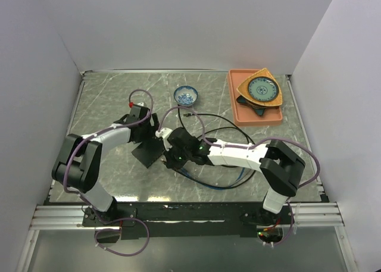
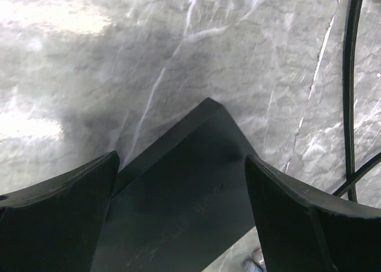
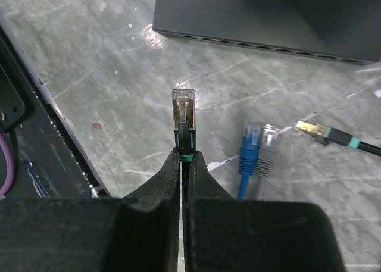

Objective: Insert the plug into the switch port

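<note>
The switch (image 1: pixel 147 152) is a flat matte-black box on the marble table. In the right wrist view it (image 3: pixel 268 13) lies at the top, its row of sockets (image 3: pixel 262 46) facing my right gripper. My right gripper (image 3: pixel 184 156) is shut on the black boot of a cable, and the metal plug (image 3: pixel 183 111) sticks out ahead, pointing at the switch with a gap of table between. My right gripper also shows in the top view (image 1: pixel 173 155). My left gripper (image 2: pixel 181 194) is open wide, its fingers (image 2: pixel 59 218) standing either side of a corner of the switch (image 2: pixel 190 194).
Loose blue (image 3: pixel 250 146), grey (image 3: pixel 271 148) and gold-tipped (image 3: pixel 314 130) plugs lie right of the held plug. Black and blue cables (image 1: pixel 223 180) loop by the right arm. A small blue bowl (image 1: pixel 186 94) and an orange tray (image 1: pixel 235 108) with a plate (image 1: pixel 262 88) stand at the back.
</note>
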Tool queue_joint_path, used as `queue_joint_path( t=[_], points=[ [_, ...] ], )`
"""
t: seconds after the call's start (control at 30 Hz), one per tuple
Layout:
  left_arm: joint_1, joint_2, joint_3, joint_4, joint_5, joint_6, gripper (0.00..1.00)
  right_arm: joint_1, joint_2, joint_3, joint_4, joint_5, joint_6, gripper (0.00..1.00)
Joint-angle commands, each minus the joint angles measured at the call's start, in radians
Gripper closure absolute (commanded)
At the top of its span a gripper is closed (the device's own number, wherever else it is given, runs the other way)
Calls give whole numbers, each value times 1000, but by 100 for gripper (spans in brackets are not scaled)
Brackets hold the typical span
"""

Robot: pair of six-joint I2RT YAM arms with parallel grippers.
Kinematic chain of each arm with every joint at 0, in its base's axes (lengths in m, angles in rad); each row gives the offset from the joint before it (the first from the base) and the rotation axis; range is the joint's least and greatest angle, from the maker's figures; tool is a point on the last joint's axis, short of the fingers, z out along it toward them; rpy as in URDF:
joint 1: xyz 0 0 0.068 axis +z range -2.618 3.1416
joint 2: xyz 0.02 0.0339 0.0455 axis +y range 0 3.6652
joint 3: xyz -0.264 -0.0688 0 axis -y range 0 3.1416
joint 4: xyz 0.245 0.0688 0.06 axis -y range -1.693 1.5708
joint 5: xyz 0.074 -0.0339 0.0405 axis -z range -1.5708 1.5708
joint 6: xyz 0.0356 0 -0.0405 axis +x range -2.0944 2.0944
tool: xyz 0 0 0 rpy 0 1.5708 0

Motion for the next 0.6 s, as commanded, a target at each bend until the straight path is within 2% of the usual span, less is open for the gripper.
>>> queue_joint_path(
  t=[0.0, 0.23, 0.57],
  points=[
    [17, -64, 4, -39, -24, -21, 6, 38, 32, 79, -13, 25, 21, 100],
    [18, -171, -2, -50, -54, 11, 2, 61, 60, 106, -21, 43, 27, 100],
    [32, -136, -92, 65, -14, 33, 2, 78, 144, 111, 14, 56, 71, 100]
  ],
)
